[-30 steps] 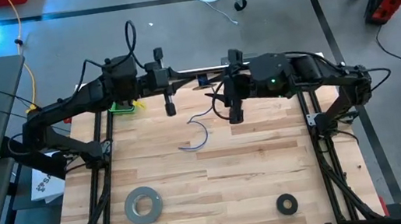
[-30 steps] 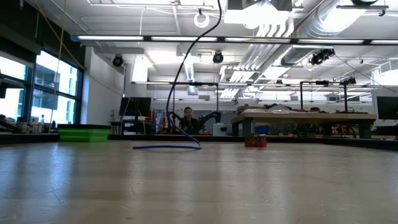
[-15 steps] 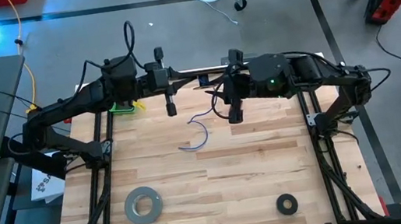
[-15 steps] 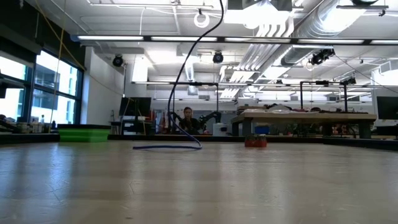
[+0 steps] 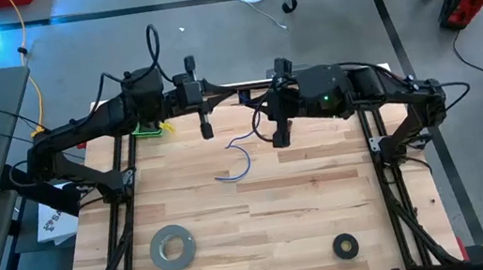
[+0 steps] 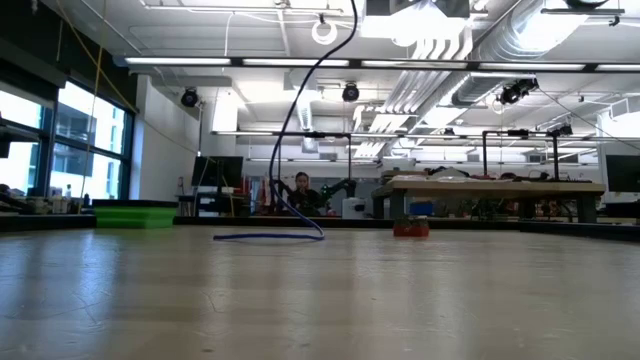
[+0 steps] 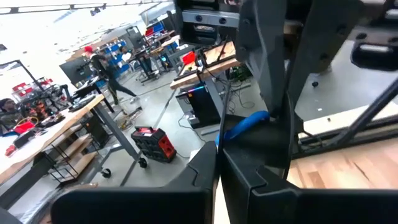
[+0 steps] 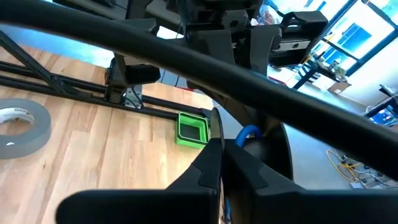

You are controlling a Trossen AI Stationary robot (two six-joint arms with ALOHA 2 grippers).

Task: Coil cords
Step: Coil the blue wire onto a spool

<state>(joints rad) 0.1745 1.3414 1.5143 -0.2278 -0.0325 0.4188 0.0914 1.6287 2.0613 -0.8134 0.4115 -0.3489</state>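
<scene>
A thin blue cord lies with its lower end curled on the wood (image 5: 243,158). From there it climbs in an arc (image 6: 300,120) out of the top of the low view. My two grippers hang high over the table's far middle and face each other, fingertips close together. My left gripper (image 7: 217,165) (image 5: 237,91) is shut. A short blue stretch of cord (image 7: 249,124) starts at its tips and runs to the right arm. My right gripper (image 8: 221,158) (image 5: 258,104) is shut too, and a blue bend of cord (image 8: 249,132) shows just past its tips. My left gripper has the cord's raised part (image 7: 225,138) at its fingertips, coming level from the table's left. Its own fingers hide the place of contact. The cord hangs slack from there down to the table. My right gripper meets the same raised part (image 8: 241,138) level from the table's right. Its fingers cover the place of contact too, so the kind of hold does not show.
A grey tape roll (image 5: 172,247) lies near left and a small black tape ring (image 5: 345,246) near right. A green tray (image 5: 148,129) sits at the far left under the left arm. Bare wood fills the table's middle and near half. A person stands in the room far behind (image 6: 300,188).
</scene>
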